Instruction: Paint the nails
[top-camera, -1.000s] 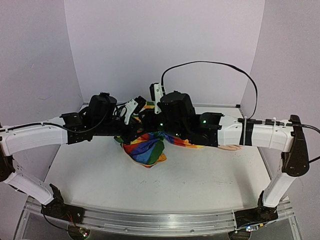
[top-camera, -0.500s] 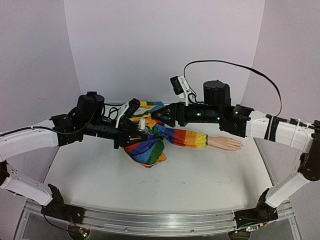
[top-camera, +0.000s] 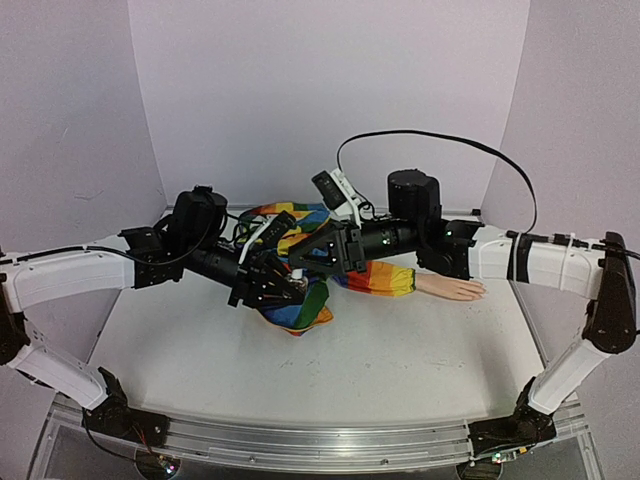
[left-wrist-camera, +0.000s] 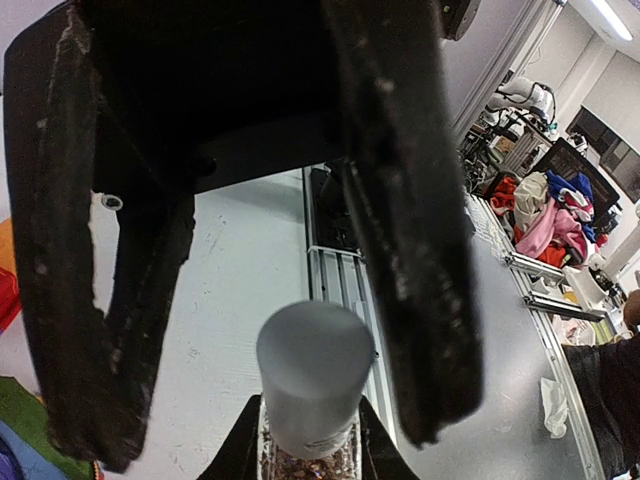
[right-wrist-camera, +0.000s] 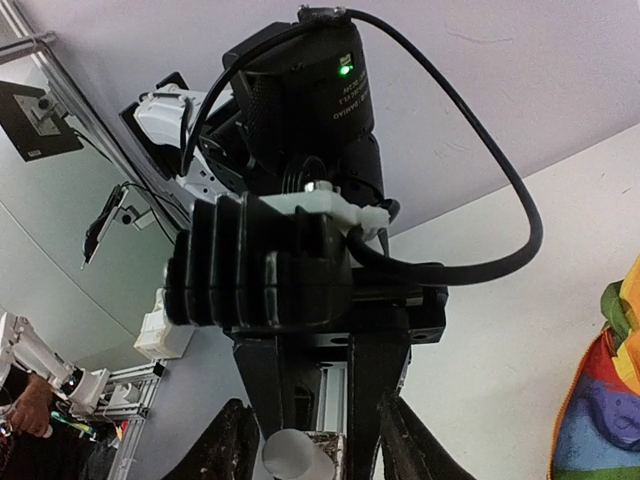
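Note:
The pale mannequin hand (top-camera: 455, 288) lies on the table at the end of the rainbow-striped sleeve (top-camera: 385, 278). Its nails (top-camera: 480, 292) are too small to make out. My left gripper (top-camera: 283, 290) (left-wrist-camera: 308, 445) is shut on a small bottle of glittery polish (left-wrist-camera: 308, 462) with a whitish cap (left-wrist-camera: 312, 375) (right-wrist-camera: 293, 456), held over the bunched sleeve. My right gripper (top-camera: 300, 268) (right-wrist-camera: 315, 448) is open. Its fingers (left-wrist-camera: 400, 250) stand on either side of the cap without touching it.
The bunched rainbow cloth (top-camera: 300, 305) lies under both grippers at the table's middle. The right arm's black cable (top-camera: 440, 140) loops above it. Purple walls (top-camera: 330, 90) close the back and both sides. A metal rail (top-camera: 320, 440) runs along the near edge.
The right gripper has swung down and to the left from its raised place, so its open fingers now straddle the bottle cap. The left gripper has shifted a little to the right and lower with the bottle.

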